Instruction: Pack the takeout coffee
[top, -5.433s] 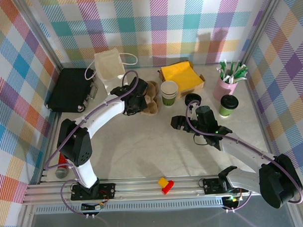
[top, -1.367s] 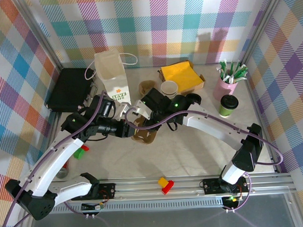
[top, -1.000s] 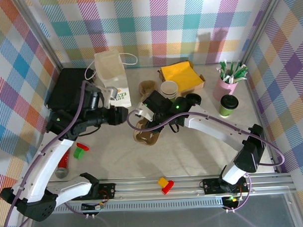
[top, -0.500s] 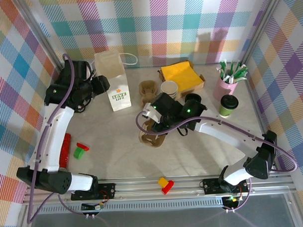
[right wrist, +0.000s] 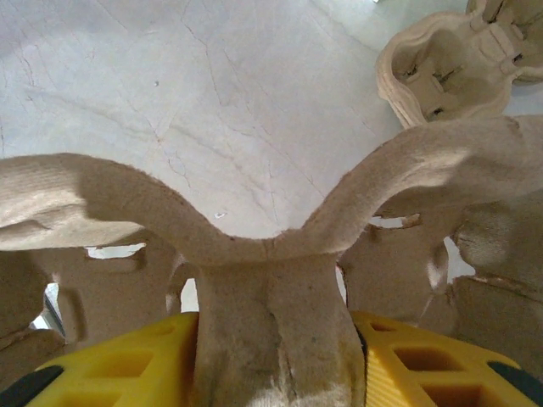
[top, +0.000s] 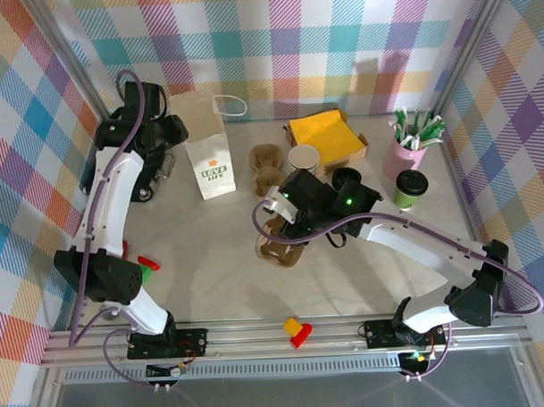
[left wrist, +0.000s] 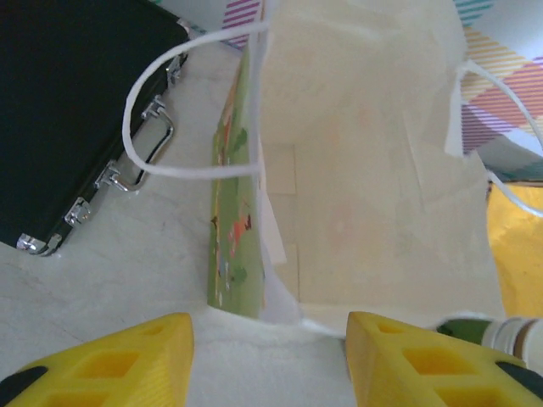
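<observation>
Can see the takeout coffee [top: 411,188] upright near the bench's right edge, just in front of the pink cup of straws [top: 404,150], well apart from both grippers. Mid-bench, find the right gripper [right wrist: 276,356] pinched on the centre ridge of a pulp cup carrier [right wrist: 254,229]. Near the far-left corner, by the white paper bag's [left wrist: 365,170] open mouth, find the left gripper [left wrist: 270,339] parted, holding nothing.

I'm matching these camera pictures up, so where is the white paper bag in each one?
Top external: white paper bag upright, back left.
Left wrist: centre, looking down into its open mouth.
Right wrist: cardboard carrier clamped in the right pincer.
Shared landmark: the pale marbled table.
</observation>
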